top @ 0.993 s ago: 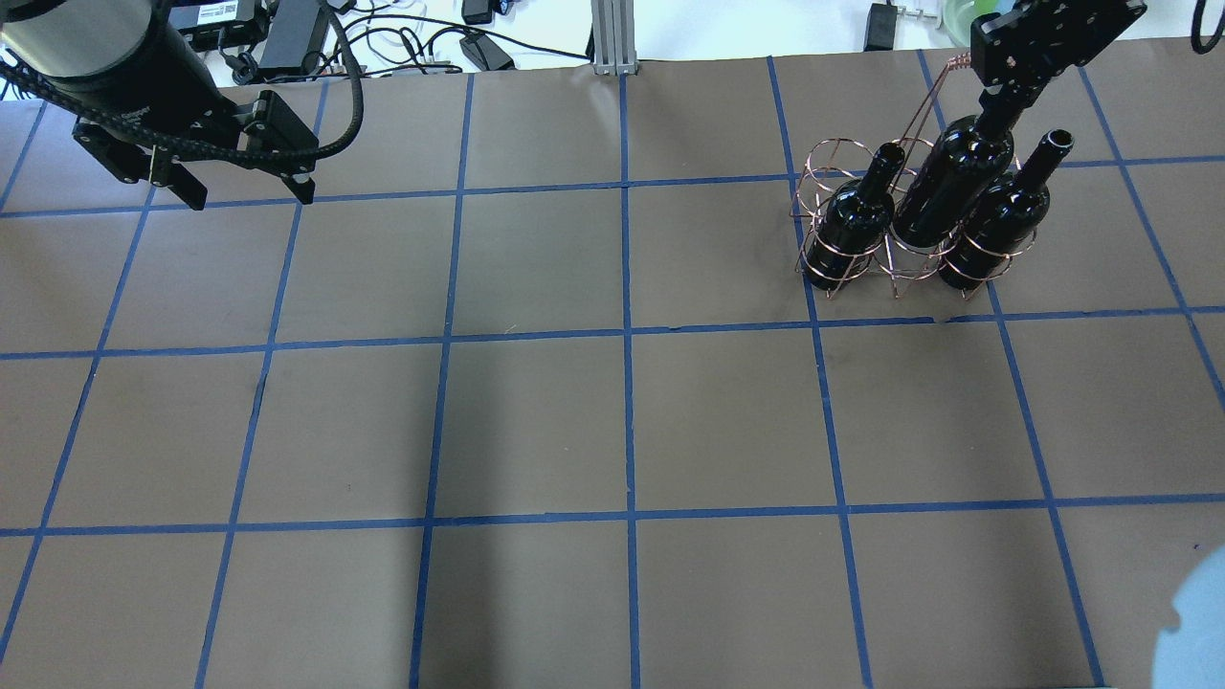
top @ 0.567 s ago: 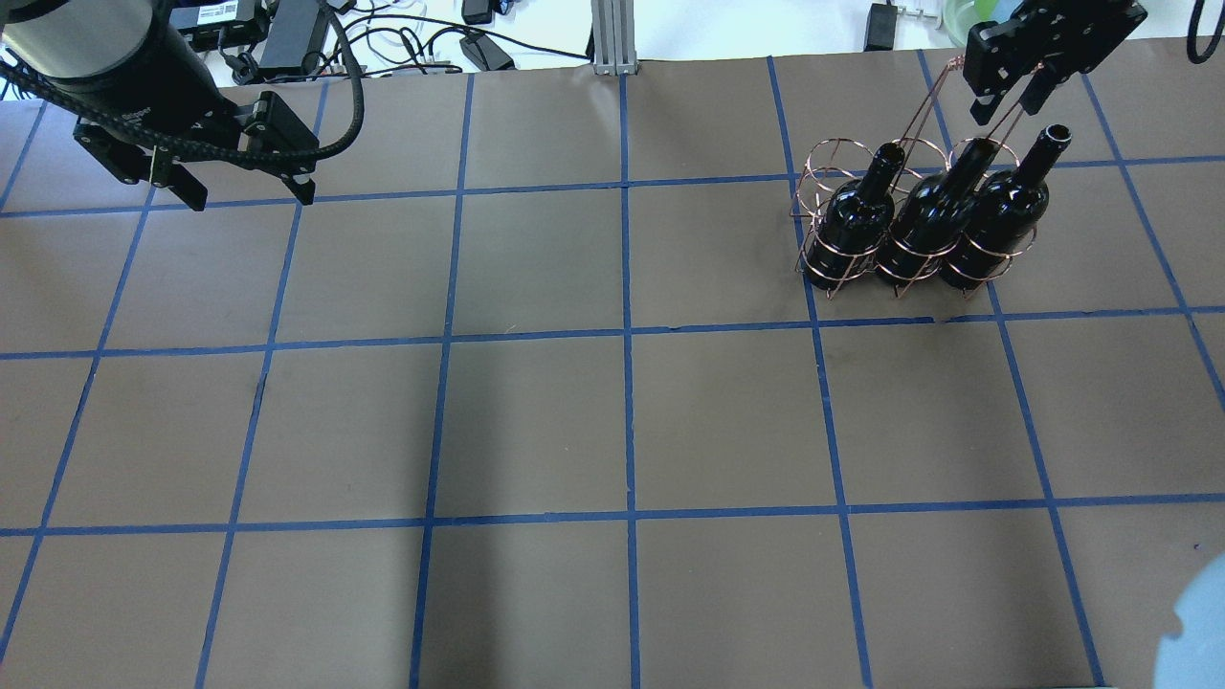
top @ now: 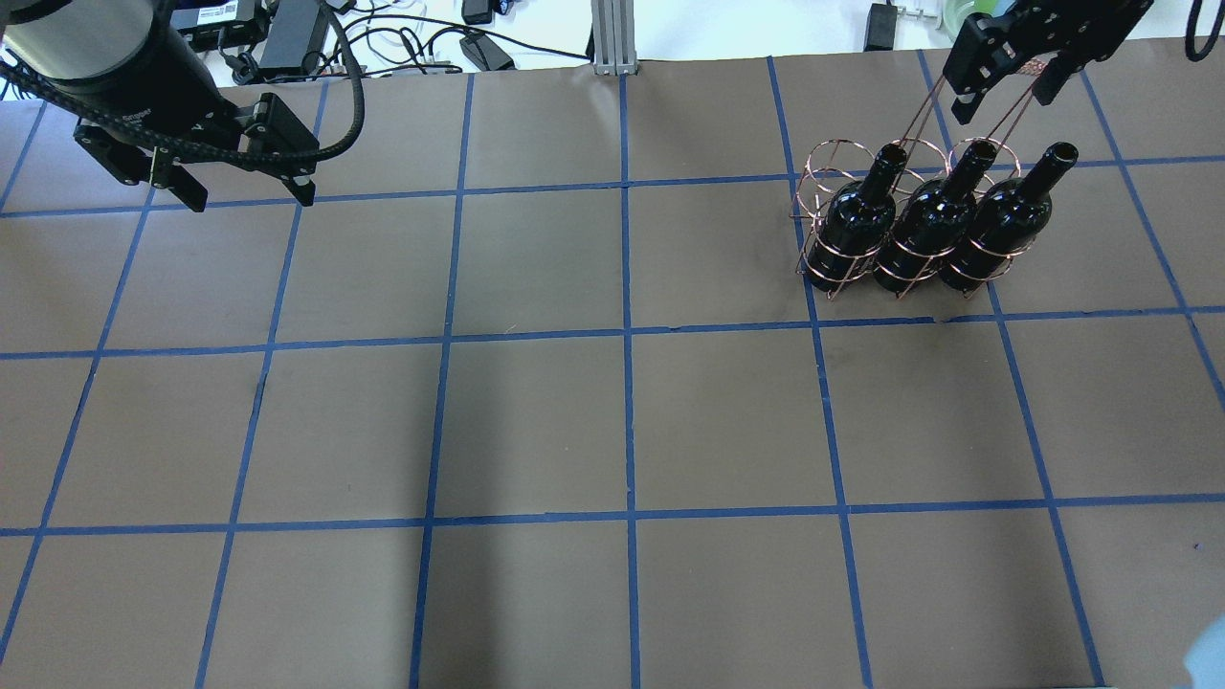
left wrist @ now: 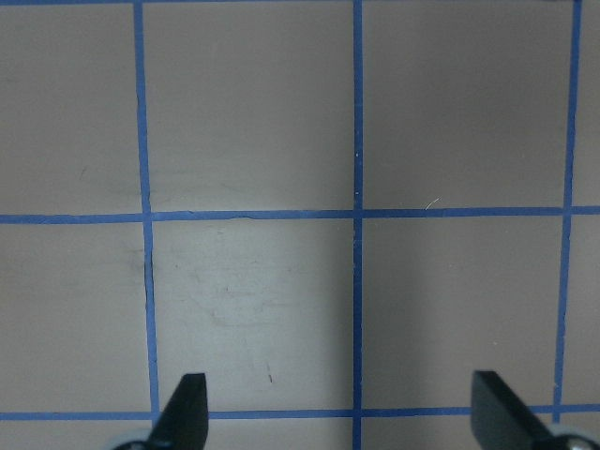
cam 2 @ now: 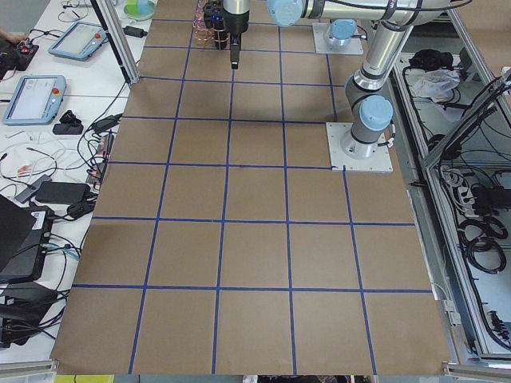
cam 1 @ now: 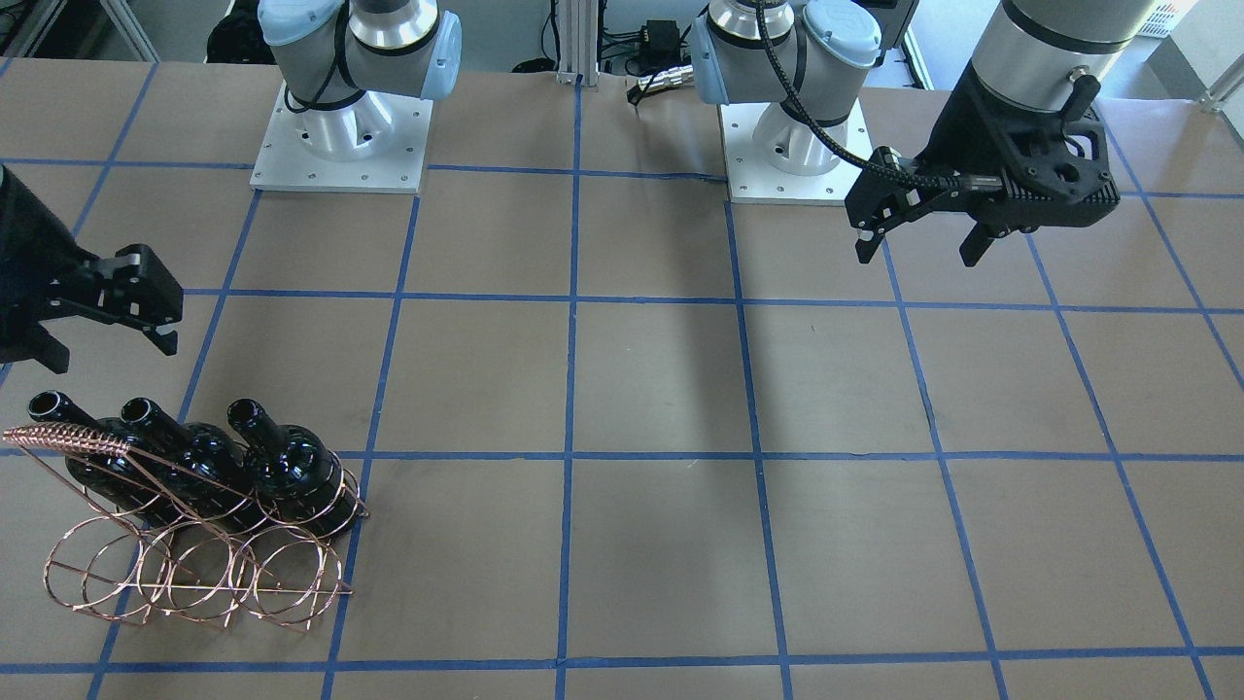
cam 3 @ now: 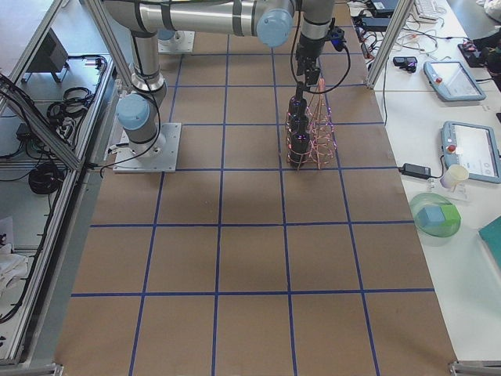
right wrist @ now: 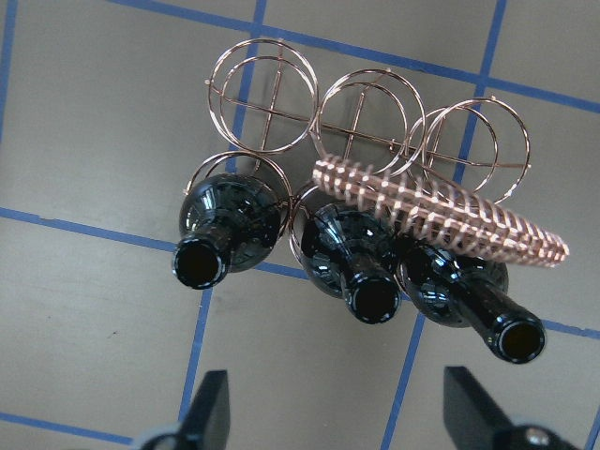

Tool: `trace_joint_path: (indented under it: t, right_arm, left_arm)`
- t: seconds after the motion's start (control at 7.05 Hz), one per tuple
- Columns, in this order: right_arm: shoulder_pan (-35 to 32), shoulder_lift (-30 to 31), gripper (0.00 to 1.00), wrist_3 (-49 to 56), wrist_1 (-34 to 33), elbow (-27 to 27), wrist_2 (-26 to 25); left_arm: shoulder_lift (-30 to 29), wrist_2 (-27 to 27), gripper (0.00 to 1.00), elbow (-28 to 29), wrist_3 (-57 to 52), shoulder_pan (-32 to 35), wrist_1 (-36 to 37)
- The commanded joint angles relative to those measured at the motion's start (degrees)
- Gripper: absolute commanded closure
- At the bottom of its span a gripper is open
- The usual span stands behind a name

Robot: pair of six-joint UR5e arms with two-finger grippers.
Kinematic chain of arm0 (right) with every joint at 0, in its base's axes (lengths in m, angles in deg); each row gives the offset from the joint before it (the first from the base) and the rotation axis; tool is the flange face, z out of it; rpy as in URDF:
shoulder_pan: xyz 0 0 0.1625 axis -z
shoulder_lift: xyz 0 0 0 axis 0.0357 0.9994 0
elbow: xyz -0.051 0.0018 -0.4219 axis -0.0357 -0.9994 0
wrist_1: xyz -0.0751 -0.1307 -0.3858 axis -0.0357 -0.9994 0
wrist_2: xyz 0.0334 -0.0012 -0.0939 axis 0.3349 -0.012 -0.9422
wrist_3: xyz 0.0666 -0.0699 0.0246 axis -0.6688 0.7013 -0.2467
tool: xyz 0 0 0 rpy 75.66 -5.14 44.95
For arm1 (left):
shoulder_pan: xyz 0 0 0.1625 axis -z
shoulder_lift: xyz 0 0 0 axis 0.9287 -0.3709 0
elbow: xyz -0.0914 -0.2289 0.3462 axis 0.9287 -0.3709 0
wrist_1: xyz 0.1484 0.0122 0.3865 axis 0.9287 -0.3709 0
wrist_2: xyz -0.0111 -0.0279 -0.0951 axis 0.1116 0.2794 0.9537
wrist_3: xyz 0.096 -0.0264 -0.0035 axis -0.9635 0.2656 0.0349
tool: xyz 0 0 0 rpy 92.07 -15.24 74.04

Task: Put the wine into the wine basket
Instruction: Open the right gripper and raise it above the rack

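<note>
— Black glass: where is the wine [top: 933, 222]?
— Middle ring of the wine basket [top: 829, 144], below the right gripper [top: 1000, 98], apart from it.
— The gripper?
— Fingers spread wide, holding nothing; left gripper [top: 251, 199] likewise, well apart.
— The bottle?
— Glossy, unlabelled, upright between two other bottles [top: 857, 220].

The desk [top: 536, 421] was flat brown, ruled into a grid of squares by blue tape lines [top: 629, 431]. The wine [top: 933, 225] was glossy near-black glass with no label, like the bottles on either side. The wine basket [cam 1: 199, 583] was rose-gold wire in rows of round rings, its handle [right wrist: 441, 217] coil-wrapped in the same copper. The left gripper [top: 251, 199] and right gripper [top: 1000, 105] were black, and the arms silver with pale-blue joint caps [cam 1: 292, 19].
</note>
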Motion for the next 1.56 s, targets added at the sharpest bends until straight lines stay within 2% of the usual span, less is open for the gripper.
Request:
trace_joint_path:
  t: [0.0, 0.28, 0.71, 1.13, 1.42]
  right_arm:
    - [-5.1, 6.6, 0.14, -6.5, 0.9, 5.0, -0.2]
    - [-6.5, 12.1, 0.14, -14.6, 0.3, 10.9, 0.6]
    - [-8.4, 13.6, 0.14, -15.9, 0.5, 12.3, 1.0]
    - [-8.3, 13.7, 0.01, -16.2, 0.2, 12.4, 1.3]
    - [-8.3, 13.6, 0.0, -17.3, -0.1, 12.4, 1.1]
  left_arm:
    - [-0.1, 0.1, 0.0, 0.0, 0.0, 0.0, 0.0]
    - [-0.1, 0.2, 0.0, 0.0, 0.1, 0.1, 0.0]
    - [0.5, -0.1, 0.0, 0.0, 0.0, 0.3, -1.4]
    - [1.0, -0.2, 0.0, 0.1, -0.3, 0.3, -2.0]
    - [1.1, -0.1, 0.0, 0.1, -0.3, 0.4, -2.2]
